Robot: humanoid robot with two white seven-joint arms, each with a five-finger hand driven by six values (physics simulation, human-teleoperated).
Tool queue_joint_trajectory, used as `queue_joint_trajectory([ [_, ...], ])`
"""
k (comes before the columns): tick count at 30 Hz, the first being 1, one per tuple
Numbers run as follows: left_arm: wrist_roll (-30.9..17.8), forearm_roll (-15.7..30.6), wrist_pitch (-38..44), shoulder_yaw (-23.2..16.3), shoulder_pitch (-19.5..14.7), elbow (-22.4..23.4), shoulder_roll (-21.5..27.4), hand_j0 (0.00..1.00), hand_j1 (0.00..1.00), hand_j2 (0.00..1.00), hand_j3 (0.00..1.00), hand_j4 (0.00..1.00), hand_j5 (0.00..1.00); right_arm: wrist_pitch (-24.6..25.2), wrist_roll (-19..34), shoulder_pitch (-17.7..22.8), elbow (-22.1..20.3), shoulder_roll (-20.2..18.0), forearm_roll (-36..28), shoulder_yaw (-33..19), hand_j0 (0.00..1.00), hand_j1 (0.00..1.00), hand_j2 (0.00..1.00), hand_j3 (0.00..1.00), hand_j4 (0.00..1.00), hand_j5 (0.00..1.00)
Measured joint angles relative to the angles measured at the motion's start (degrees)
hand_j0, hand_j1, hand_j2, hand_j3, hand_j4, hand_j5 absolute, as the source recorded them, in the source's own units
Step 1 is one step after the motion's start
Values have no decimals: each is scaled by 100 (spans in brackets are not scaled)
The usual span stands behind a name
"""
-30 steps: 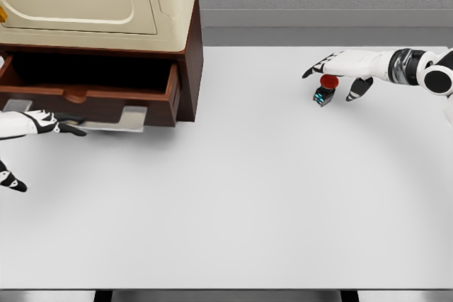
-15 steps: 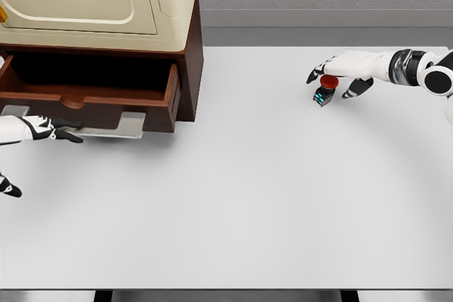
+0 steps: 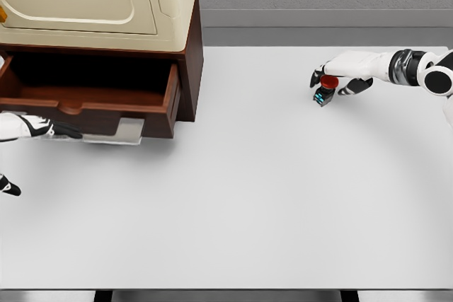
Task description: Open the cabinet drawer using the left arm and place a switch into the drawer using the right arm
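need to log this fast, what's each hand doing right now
Left hand: open, fingers hooked at the drawer handle.
Right hand: fingers curled around the switch on the table; firm grip cannot be told.

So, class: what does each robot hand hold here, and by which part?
Left robot hand is open, fingers hooked at the drawer's grey handle. Right robot hand is closing around the switch at its red top; a firm hold cannot be told.

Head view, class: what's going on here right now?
The left hand is at the grey handle of the cabinet drawer, which stands pulled out and looks empty inside. Across the white table, the right hand has its fingers curled around the red-topped switch, which seems not yet lifted.
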Motion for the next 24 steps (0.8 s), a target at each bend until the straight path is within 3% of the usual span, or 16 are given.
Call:
queue_joint_trajectory([
  [6, 1, 218, 7, 29, -25, -17, 26, 100, 100, 100, 100, 100, 100, 2, -1, 0, 0, 0, -3, -1, 63, 63, 63, 63, 63, 63],
  [10, 3, 303, -16, 33, -34, -27, 96, 100, 100, 100, 100, 100, 100, 4, -3, 0, 2, 0, -13, -2, 54, 54, 54, 54, 54, 54],
  [20, 3, 638, -346, -39, -34, -53, 456, 100, 100, 100, 100, 100, 100, -3, 1, 0, 1, 0, -22, -6, 53, 53, 53, 53, 53, 53],
  [24, 3, 693, -358, -68, -26, -101, 508, 100, 100, 100, 100, 100, 100, -3, 1, 0, 3, 0, -44, -11, 46, 46, 46, 46, 46, 46],
])
